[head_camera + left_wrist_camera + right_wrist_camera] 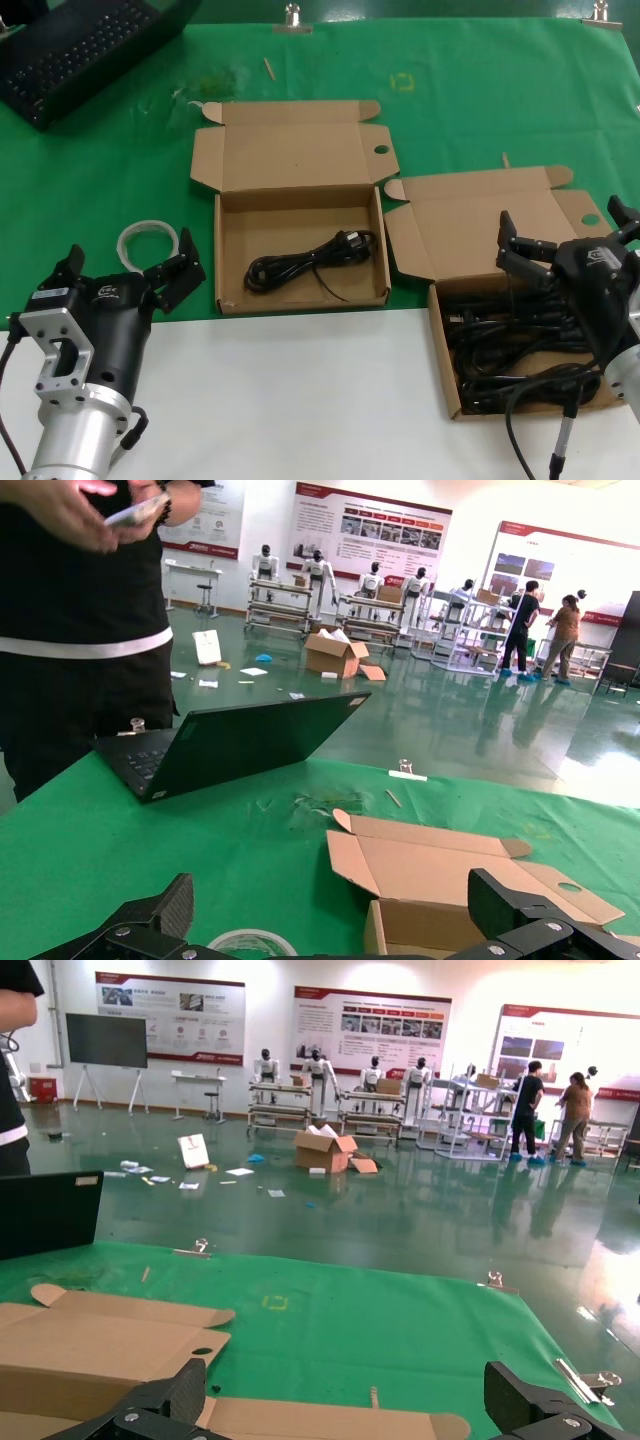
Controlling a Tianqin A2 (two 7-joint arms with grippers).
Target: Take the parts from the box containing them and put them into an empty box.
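Green cloth (480, 110): laptop (80, 45), white ring (145, 240) beside wide left claw (125, 270); right claw (565, 235) wide.

No readable text anywhere. Left gripper (125, 273) & right gripper (565, 236) each carry a small white logo mark on the black housing, head view, too small to make out. Wall posters (368, 535) w/ red header bars in the hall behind, seen in both wrist views: print too small to read. Laptop (75, 45) at the table's far left corner: key legends illegible. Boxes show no print.
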